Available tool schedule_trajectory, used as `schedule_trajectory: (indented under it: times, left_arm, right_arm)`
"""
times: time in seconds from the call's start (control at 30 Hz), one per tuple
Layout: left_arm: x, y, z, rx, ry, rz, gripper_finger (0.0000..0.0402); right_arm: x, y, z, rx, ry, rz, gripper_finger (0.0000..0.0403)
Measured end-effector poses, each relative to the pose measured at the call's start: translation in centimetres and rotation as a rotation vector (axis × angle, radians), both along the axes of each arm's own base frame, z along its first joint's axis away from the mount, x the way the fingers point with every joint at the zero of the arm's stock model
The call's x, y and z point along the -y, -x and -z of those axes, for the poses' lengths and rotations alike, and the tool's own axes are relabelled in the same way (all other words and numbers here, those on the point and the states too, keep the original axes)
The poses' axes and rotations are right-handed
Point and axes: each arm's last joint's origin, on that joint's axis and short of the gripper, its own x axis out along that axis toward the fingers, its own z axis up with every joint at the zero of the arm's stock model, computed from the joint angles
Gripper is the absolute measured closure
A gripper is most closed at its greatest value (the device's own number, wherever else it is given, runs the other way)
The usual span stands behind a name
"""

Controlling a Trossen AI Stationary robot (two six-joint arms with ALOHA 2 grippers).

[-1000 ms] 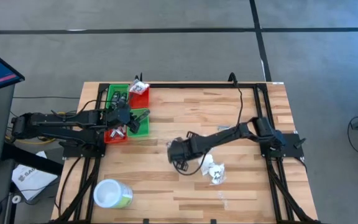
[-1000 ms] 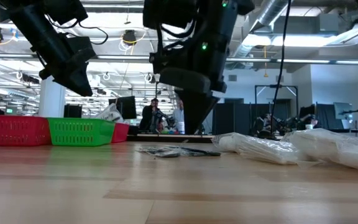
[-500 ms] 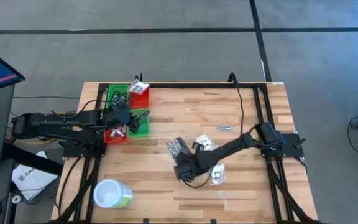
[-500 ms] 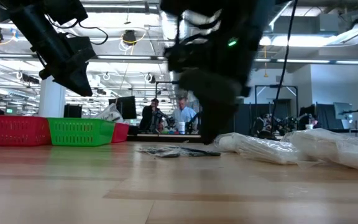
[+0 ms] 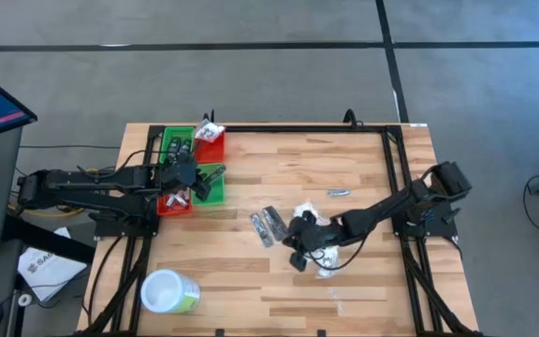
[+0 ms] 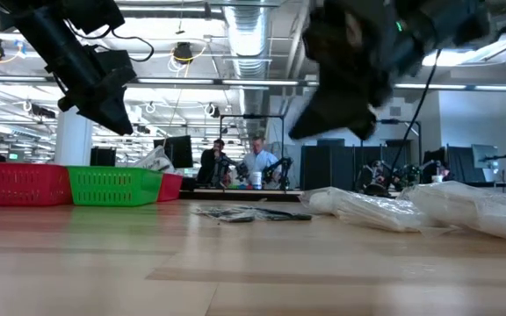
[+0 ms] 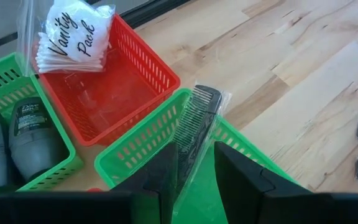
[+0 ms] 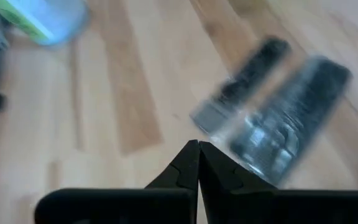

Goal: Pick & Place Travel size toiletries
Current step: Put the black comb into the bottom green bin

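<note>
wooden table (image 5: 363, 159) | left gripper (image 7: 194, 165) part open over wrapped comb (image 7: 194, 134) in green bin (image 7: 142, 149) | right gripper (image 8: 198, 163) clenched

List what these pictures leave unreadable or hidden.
- Right wrist view: two dark flat packets smeared by motion blur; print unreadable.
- High view: loose silver item too small to identify.
- Low view: red and green baskets' contents hidden behind their walls.
- Left wrist view: grey bottles cut off by edge.

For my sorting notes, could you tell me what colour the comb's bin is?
Green bin, clearest in the left wrist view.
</note>
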Motion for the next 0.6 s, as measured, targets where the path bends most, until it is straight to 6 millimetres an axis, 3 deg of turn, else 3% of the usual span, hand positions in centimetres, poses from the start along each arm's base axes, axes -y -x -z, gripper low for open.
schedule_trajectory:
  times: [0.13,0.4,0.6]
  left_arm:
    - [0.0,0.0,0.0,0.003,-0.001,0.0,0.0302]
    - [0.0,-0.2,-0.2,0.025,-0.006,0.001,0.0302]
    - [0.0,-0.2,-0.2,0.03,-0.007,0.002,0.0302]
  right_arm:
    - [0.9,0.6,1.4,-0.058,0.029,0.026,0.0403]
    - [1.9,-0.3,4.4,-0.163,0.038,0.05,0.0403]
    - [1.9,-1.1,4.5,-0.157,0.028,0.053,0.0403]
